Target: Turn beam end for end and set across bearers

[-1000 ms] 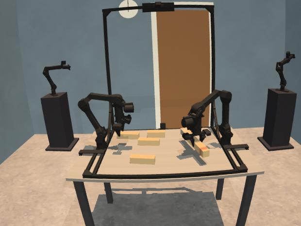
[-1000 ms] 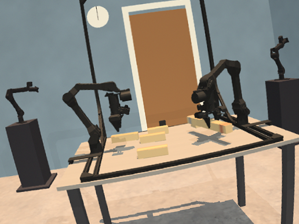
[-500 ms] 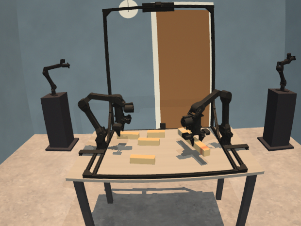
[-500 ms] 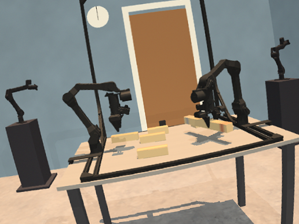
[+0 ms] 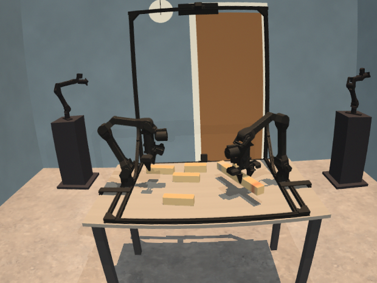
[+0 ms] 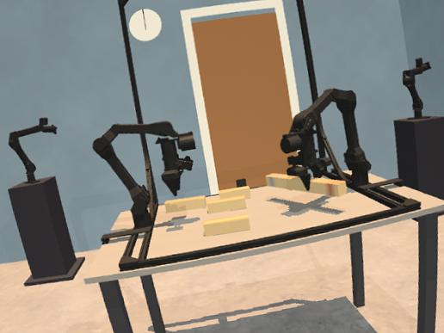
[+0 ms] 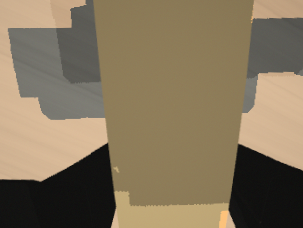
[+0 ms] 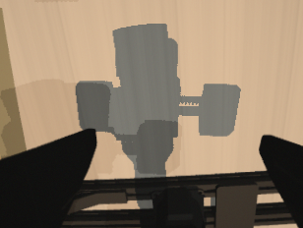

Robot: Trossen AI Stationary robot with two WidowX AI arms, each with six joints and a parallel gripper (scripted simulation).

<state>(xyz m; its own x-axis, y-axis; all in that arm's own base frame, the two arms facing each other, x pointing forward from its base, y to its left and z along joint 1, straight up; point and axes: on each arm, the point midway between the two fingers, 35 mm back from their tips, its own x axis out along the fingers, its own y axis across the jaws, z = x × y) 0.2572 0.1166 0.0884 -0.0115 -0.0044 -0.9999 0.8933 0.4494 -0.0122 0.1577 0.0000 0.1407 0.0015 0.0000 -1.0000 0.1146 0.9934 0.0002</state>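
Top view, table (image 5: 207, 209) (image 6: 267, 229): front block (image 5: 178, 200) (image 6: 226, 226) lower center, middle block (image 5: 186, 177) (image 6: 226, 205) behind it. Farther back, rear-left block (image 5: 160, 169) (image 6: 185, 204) and rear-right block (image 5: 195, 167) (image 6: 234, 194). Beam (image 5: 253, 181) (image 6: 326, 186) (image 7: 172, 98) right of them, diagonal, above table, in left gripper (image 5: 245, 175) (image 6: 314, 180) (image 7: 172, 201).

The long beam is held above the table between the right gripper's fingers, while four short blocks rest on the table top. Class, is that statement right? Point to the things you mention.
Not quite: the left gripper (image 5: 245, 177) (image 6: 317, 178) (image 7: 166, 143) holds the long beam (image 5: 254, 184) (image 6: 326, 186) (image 7: 174, 74), as the left wrist view shows. The rest is correct.
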